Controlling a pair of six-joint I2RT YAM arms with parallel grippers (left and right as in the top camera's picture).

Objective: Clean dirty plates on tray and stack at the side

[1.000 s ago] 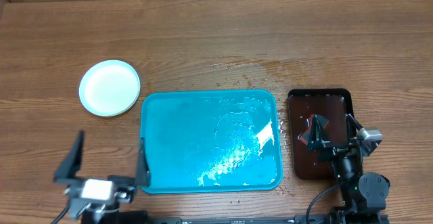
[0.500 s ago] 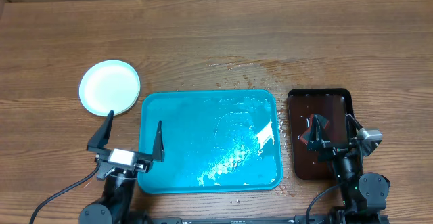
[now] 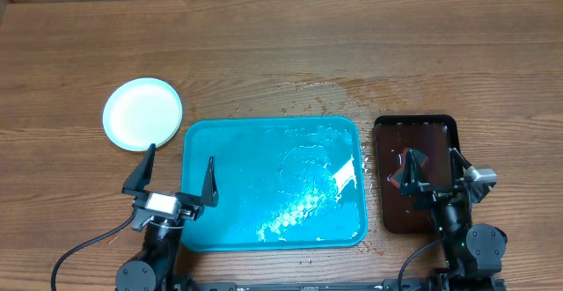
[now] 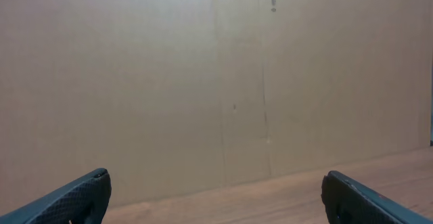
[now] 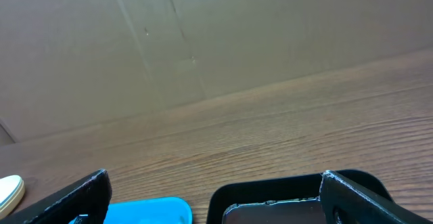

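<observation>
Plastic plate (image 3: 142, 113) should feel light, stiff and perhaps wet-slick, so pinch its raised rim with your left gripper (image 3: 180, 157), which stands spread wide

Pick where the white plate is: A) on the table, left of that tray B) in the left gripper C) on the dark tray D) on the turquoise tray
A: the white plate rests on the table up-left of the turquoise tray, outside its rim.

Glossy wet plastic tray (image 3: 273, 185) on grained wooden table (image 3: 352, 45).
</observation>
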